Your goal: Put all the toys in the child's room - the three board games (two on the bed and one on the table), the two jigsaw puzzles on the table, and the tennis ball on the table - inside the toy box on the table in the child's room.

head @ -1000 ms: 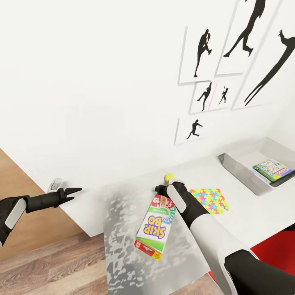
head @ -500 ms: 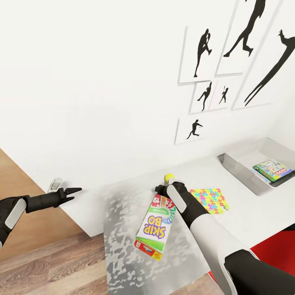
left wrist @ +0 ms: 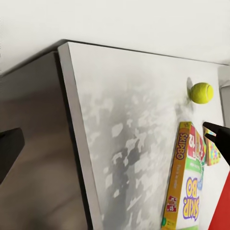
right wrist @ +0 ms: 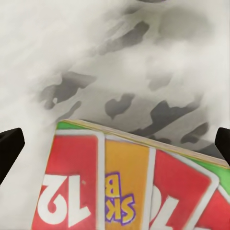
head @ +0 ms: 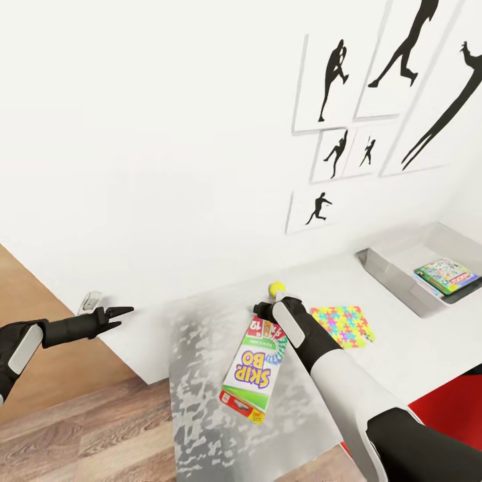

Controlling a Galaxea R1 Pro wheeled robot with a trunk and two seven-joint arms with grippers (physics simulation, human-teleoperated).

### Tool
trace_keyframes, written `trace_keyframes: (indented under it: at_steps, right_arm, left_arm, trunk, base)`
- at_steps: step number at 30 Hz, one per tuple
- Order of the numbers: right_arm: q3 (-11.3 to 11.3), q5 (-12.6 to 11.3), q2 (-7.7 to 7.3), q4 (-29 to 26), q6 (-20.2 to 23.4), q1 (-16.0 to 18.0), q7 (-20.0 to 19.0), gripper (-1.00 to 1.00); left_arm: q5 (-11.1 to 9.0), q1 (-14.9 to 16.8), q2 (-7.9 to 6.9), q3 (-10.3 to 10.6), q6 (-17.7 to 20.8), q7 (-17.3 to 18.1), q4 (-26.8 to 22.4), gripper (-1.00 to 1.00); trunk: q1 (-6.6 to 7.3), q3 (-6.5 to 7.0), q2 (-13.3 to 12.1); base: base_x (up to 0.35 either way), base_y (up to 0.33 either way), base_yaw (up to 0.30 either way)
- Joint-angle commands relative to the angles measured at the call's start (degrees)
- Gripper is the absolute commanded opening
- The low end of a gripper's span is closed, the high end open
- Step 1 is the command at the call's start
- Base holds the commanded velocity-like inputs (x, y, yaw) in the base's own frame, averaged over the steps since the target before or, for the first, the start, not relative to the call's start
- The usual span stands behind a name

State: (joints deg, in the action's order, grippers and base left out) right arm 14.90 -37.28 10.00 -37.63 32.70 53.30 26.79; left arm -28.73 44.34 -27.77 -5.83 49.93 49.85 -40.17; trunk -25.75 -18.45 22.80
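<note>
Two spread right fingers just above the Skip-Bo board game, left pair also spread.

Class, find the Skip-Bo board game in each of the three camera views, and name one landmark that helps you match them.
Head view: the Skip-Bo board game lies on the table, bottom centre, its far end under the right gripper.
Left wrist view: it lies at the lower right, below the tennis ball.
Right wrist view: its end fills the lower half, between the fingers.
Shared landmark: the box's red "12" card.
</note>
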Motion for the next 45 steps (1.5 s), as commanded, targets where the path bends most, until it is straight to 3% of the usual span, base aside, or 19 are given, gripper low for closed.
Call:
trace_keyframes:
  at_steps: [1, 15, 30, 37, 45]
  right_arm:
    - [0.13, -0.51, 0.00, -0.06, 0.09, 0.05, 0.54, 1.00]
    - [0.13, -0.50, 0.00, 0.01, 0.15, 0.05, 0.51, 1.00]
    - [0.16, -0.51, 0.00, 0.02, 0.30, 0.05, 0.44, 1.00]
    - [0.04, -0.44, 0.00, 0.02, 0.35, 0.05, -3.63, 1.00]
    - [0.12, -0.36, 0.00, 0.02, 0.33, 0.05, -4.26, 1.00]
  left_arm:
    - [-0.01, 0.04, -0.01, -0.06, 0.26, 0.16, 0.00, 1.00]
    - [-0.01, 0.04, 0.04, -0.06, 0.26, 0.15, 0.00, 1.00]
    - [-0.01, 0.04, 0.07, -0.06, 0.26, 0.16, 0.00, 1.00]
    - [-0.01, 0.04, 0.08, -0.06, 0.27, 0.16, 0.00, 1.00]
    - [-0.01, 0.04, 0.08, -0.06, 0.26, 0.16, 0.00, 1.00]
  trunk:
    - [-0.03, -0.20, 0.11]
    - [-0.03, -1.45, 0.11]
    - [-0.03, -1.56, 0.11]
    - [-0.03, -1.87, 0.11]
    - [-0.03, -2.31, 0.11]
  base:
    - [0.000, 0.000, 0.000]
    - [0.000, 0.000, 0.000]
    - [0.000, 0.000, 0.000]
    - [0.000, 0.000, 0.000]
    - [0.000, 0.000, 0.000]
